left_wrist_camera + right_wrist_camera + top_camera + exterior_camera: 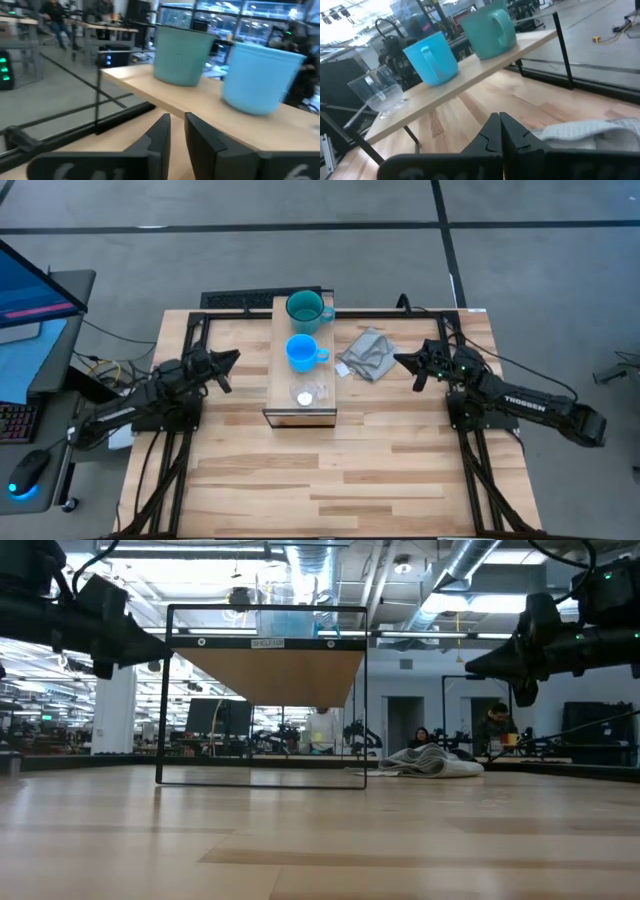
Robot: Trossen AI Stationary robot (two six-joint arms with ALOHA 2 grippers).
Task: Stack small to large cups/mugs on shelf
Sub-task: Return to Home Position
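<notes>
The shelf (280, 370) is a light wood board on a thin dark frame, standing at the table's middle. Three vessels stand upright on it in a row. The teal mug (305, 308) is at the far end, the blue mug (303, 352) in the middle, and the clear glass cup (305, 395) at the near end. My left gripper (233, 363) hovers left of the shelf, open by a narrow gap (177, 119). It faces the teal mug (181, 55) and blue mug (260, 75). My right gripper (400, 361) hovers right of the shelf, shut (500, 120), above the cloth's edge.
A crumpled grey cloth (368, 355) lies on the slatted table (350, 470) between the shelf and my right gripper. The table's near half is bare wood. A desk with a monitor and a mouse stands off the table's left. People sit in the room beyond (495, 730).
</notes>
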